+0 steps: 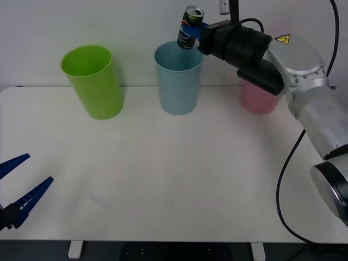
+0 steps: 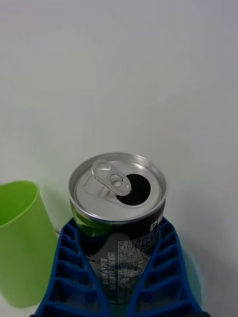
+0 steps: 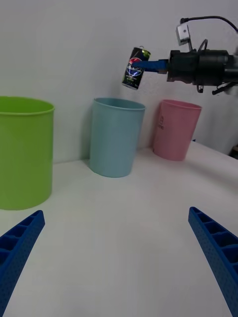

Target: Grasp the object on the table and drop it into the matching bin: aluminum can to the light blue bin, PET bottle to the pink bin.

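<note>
- Between the two blue ribbed fingers of the right gripper (image 1: 194, 30), a small black aluminum can with a silver lid and a blue, white and red label patch (image 1: 190, 27) is being pinched by its side wall, well above the wide white rectangular table (image 1: 174, 179).
- Directly below that gripper, the tall, round, pale blue plastic bin (image 1: 178, 79) is standing with its mouth open; the can is hanging over the rim, tilted slightly off vertical.
- Under the right forearm, behind the gripper, the tall pink plastic bin (image 1: 258, 100) is partly hidden; off to the far side of the gripper, well apart, a lime green plastic bin (image 1: 93, 81) is standing.
- Seen from the right wrist, the fingers (image 2: 74, 272) are flanking the can's (image 2: 118, 208) lower body, and the lid's drinking hole is showing dark and open with the tab raised.
- Judging by that opened lid, the can is likely light and thin-walled, smooth and easy to dent, so a mid-body hold with modest pressure is suiting it; a simple release should be dropping it into the blue bin.
- Well above the near corner of the table, the left gripper (image 1: 16, 187) is waiting with its fingers spread wide, holding nothing.
</note>
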### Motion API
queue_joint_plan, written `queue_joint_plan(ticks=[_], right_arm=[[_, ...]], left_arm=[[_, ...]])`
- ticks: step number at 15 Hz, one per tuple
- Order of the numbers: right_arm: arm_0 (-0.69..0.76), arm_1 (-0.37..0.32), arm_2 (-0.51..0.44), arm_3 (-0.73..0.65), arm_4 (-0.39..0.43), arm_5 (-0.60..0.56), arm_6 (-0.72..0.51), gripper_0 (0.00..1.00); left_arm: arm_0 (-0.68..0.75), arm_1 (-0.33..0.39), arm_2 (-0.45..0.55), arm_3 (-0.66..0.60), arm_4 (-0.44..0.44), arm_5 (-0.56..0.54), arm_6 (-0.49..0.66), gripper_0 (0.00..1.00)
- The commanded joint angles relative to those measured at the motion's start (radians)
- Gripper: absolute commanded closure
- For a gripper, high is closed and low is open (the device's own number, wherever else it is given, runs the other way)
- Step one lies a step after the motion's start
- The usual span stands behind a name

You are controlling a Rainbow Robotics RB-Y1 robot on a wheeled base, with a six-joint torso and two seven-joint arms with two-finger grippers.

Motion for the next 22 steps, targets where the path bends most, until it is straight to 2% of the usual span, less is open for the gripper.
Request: queue_joint_plan(ticks=[1, 7, 8, 9, 10, 11, 16, 22], right_arm=[[-0.047, 0.043, 0.001, 0.072, 0.026, 0.041, 0.024, 1.0], [-0.057, 0.058, 0.012, 0.087, 0.026, 0.055, 0.049, 0.97], [-0.057, 0.058, 0.012, 0.086, 0.025, 0.055, 0.05, 0.93], [-0.057, 0.058, 0.012, 0.087, 0.026, 0.055, 0.053, 0.84], [-0.057, 0.058, 0.012, 0.087, 0.026, 0.055, 0.058, 0.29], [-0.057, 0.058, 0.012, 0.087, 0.026, 0.055, 0.062, 0.0], [-0.055, 0.057, 0.012, 0.087, 0.011, 0.052, 0.081, 0.0], [-0.029, 0.021, 0.012, 0.069, -0.045, 0.004, 0.087, 0.0]], left_arm=[[0.0, 0.0, 0.0, 0.0, 0.0, 0.0, 0.0, 0.0], [0.0, 0.0, 0.0, 0.0, 0.0, 0.0, 0.0, 0.0], [0.0, 0.0, 0.0, 0.0, 0.0, 0.0, 0.0, 0.0], [0.0, 0.0, 0.0, 0.0, 0.0, 0.0, 0.0, 0.0], [0.0, 0.0, 0.0, 0.0, 0.0, 0.0, 0.0, 0.0], [0.0, 0.0, 0.0, 0.0, 0.0, 0.0, 0.0, 0.0], [0.0, 0.0, 0.0, 0.0, 0.0, 0.0, 0.0, 0.0], [0.0, 0.0, 0.0, 0.0, 0.0, 0.0, 0.0, 0.0]])
